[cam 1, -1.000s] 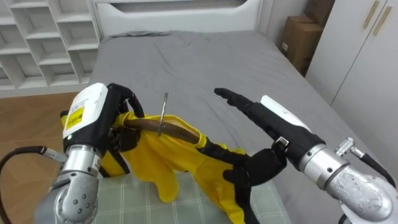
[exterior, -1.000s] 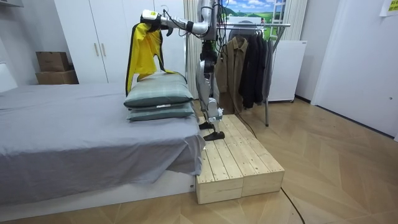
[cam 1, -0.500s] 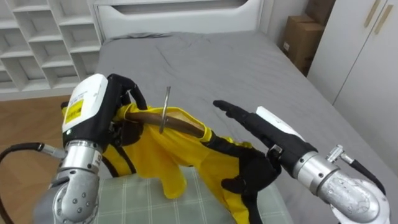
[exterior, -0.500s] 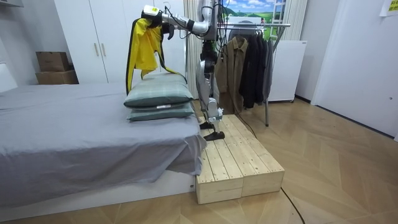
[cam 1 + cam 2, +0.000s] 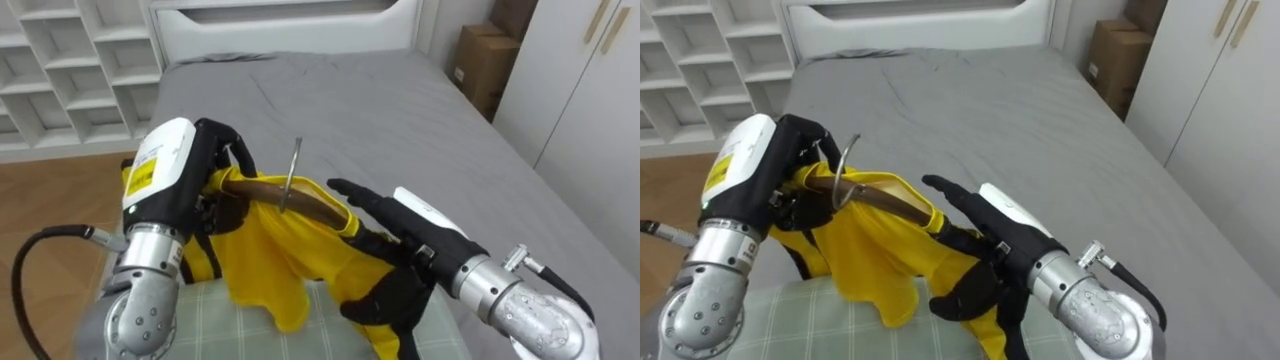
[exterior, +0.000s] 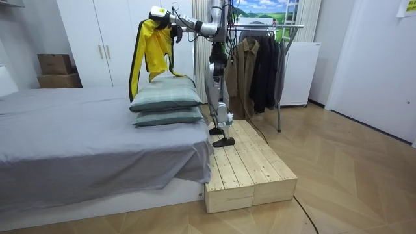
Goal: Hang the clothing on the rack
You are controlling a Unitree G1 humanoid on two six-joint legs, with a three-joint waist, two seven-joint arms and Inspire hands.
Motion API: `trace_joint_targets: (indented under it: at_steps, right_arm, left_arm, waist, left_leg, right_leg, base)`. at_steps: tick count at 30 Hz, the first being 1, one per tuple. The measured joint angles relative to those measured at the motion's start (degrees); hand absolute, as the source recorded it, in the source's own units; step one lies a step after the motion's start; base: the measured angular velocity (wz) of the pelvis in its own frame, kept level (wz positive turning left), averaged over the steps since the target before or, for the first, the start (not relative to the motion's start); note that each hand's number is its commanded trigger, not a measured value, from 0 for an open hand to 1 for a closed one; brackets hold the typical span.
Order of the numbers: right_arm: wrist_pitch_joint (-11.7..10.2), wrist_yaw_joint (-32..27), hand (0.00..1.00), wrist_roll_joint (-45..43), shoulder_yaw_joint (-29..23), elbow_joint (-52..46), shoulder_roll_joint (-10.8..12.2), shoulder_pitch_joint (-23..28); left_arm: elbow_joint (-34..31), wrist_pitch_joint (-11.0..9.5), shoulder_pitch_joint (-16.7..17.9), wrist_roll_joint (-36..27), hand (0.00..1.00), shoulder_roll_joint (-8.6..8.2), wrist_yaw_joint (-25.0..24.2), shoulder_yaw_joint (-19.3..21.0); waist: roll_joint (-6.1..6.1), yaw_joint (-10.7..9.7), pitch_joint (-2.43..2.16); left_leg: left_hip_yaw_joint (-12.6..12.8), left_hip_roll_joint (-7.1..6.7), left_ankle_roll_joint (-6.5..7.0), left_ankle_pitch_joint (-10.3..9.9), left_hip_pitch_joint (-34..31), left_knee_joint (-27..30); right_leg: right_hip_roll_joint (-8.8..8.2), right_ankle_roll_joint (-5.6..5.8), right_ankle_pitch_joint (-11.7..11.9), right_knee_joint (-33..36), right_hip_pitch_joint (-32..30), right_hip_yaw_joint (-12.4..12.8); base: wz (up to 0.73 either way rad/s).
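A yellow garment (image 5: 268, 248) with black trim hangs on a brown wooden hanger (image 5: 300, 201) whose metal hook (image 5: 293, 171) points up. My left hand (image 5: 216, 163) is shut on the hanger's left end, with cloth bunched under it. My right hand (image 5: 386, 215) is open, its straight fingers lying against the garment's right shoulder by the hanger's other end. In the room view the garment (image 6: 150, 54) is held high over the pillows (image 6: 166, 104), and I stand on a wooden platform (image 6: 250, 170) at the bed's end.
A green plaid pillow (image 5: 214, 332) lies just below the garment on the grey bed (image 5: 350, 100). White shelves (image 5: 60, 60) stand at the left, a cardboard box (image 5: 484, 64) and wardrobe doors (image 5: 590, 85) at the right. Behind me stands a clothes rack (image 6: 266, 62) with dark coats.
My left hand has carried the hanger and garment up and to the right. My right hand has drawn in to the left against the garment's shoulder. The garment's hem still hangs down onto the pillows.
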Motion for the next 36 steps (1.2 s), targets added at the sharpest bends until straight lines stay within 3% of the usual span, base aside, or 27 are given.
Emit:
trace_joint_targets:
  at_steps: [12, 20, 22, 23, 25, 36]
  right_arm:
    - [0.03, -2.65, 0.0, -0.16, 1.06, 1.98, 1.73, -0.21]
    - [0.03, -5.37, 0.0, -0.44, 2.22, 2.9, 1.72, -1.15]
    - [0.02, -5.93, 0.23, -1.03, 2.49, 3.41, 1.72, -1.38]
    - [0.02, -6.46, 0.58, -1.75, 3.0, 4.35, 1.72, -2.12]
    - [0.03, -6.88, 1.0, -2.4, 3.36, 5.08, 1.71, -2.73]
    - [0.02, -7.07, 1.0, -5.49, 4.21, 5.12, 1.6, -2.74]
  left_arm:
    - [0.01, 0.96, -0.18, -0.16, 1.0, -0.82, -1.79, -0.36]
    - [0.01, 1.11, -0.37, -1.32, 1.0, -0.86, -2.26, -1.29]
    - [0.01, 1.44, -0.36, -1.85, 1.0, -0.72, -2.38, -1.38]
    - [0.01, 1.69, -0.36, -1.85, 1.0, -0.72, -2.39, -1.52]
    - [0.01, 1.7, -0.36, -1.85, 1.0, -0.72, -2.53, -1.72]
    - [0.01, 1.81, -0.36, -1.99, 1.0, -0.72, -2.83, -2.15]
  waist:
    - [-0.09, 0.19, 0.04]
    - [-0.1, 1.26, 0.05]
    - [-0.11, 1.45, 0.05]
    - [-0.12, 1.44, 0.05]
    - [-0.13, 1.45, 0.06]
    - [-0.25, 1.41, 0.12]
  left_leg:
    - [0.16, -0.08, 0.0, 0.0, -0.31, 0.03]
    - [0.13, -0.01, 0.0, 0.0, -0.29, -0.04]
    - [0.09, -0.01, 0.0, 0.0, -0.25, -0.07]
    - [0.09, -0.02, 0.0, 0.0, -0.22, -0.09]
    - [0.08, -0.03, 0.0, 0.0, -0.21, -0.09]
    - [0.05, -0.05, 0.0, 0.0, -0.19, -0.08]
  right_leg:
    - [0.15, 0.06, 0.04, 0.08, -0.49, 0.79]
    - [0.16, 0.06, 0.04, 0.02, -0.5, 0.69]
    - [0.14, 0.06, 0.04, 0.02, -0.48, 0.68]
    - [0.12, 0.06, 0.04, 0.02, -0.48, 0.68]
    - [0.08, 0.06, 0.04, 0.02, -0.46, 0.63]
    - [0.05, 0.07, 0.04, 0.01, -0.42, 0.59]
  base:
    - [-0.01]
    - [0.0]
    - [0.0]
    - [0.0]
    - [0.0]
    - [0.0]
